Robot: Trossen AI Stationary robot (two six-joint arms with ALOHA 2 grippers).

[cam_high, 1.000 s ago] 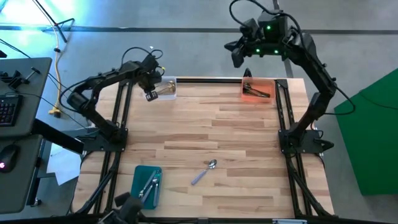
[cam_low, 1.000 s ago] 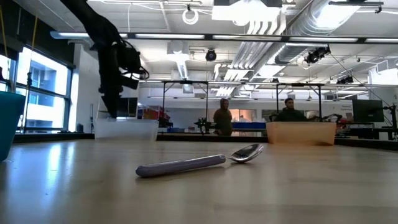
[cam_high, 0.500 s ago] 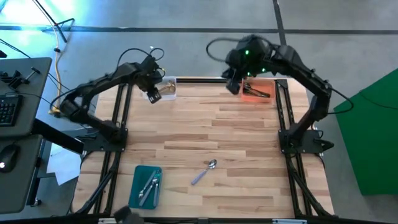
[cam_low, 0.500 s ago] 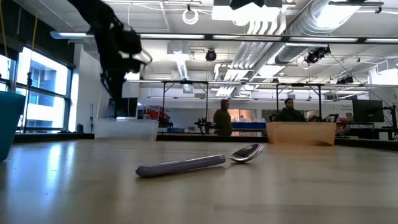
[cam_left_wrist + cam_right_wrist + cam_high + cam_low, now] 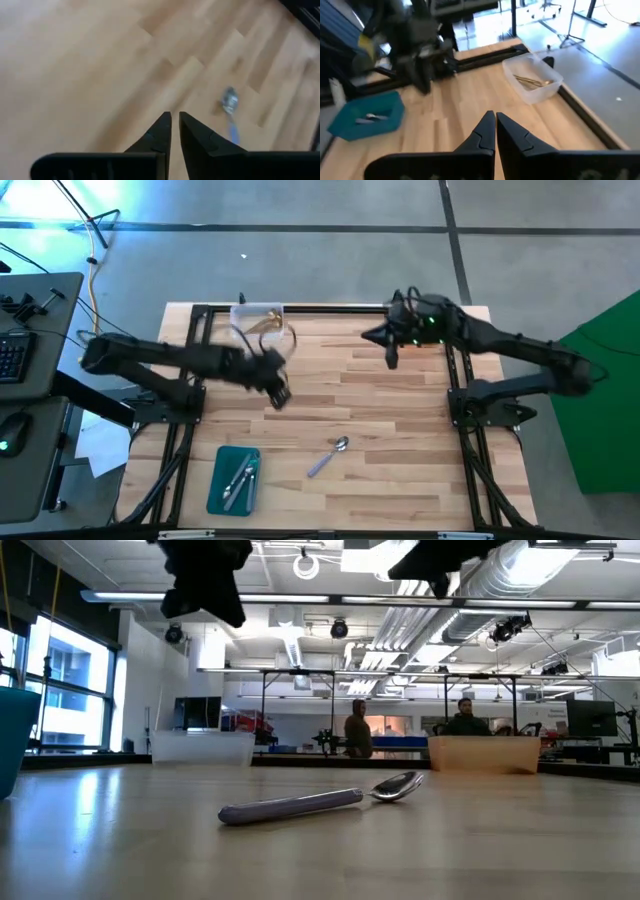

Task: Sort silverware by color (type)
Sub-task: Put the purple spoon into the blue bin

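One spoon with a shiny silver bowl and a pale lilac handle lies flat on the table's near middle, also seen in the low view. My left gripper hangs shut and empty over the table's middle. It is to the left of the spoon and farther from the near edge. My right gripper hovers shut and empty near the far right, its fingers pointing across the table. Gold spoons lie in the clear tray, and silver ones lie in the teal tray.
The clear tray stands at the far edge, left of centre. The teal tray sits at the near left. From above, my right arm covers the orange tray at the far right. Bare wood lies around the spoon. People stand in the room beyond.
My left gripper has swung away from the clear tray, moving toward the near edge and the table's middle, closer to the lone spoon. My right arm has come in from beyond the far edge and come down, still high, over the far right, now covering the orange tray. The spoon has stayed put.
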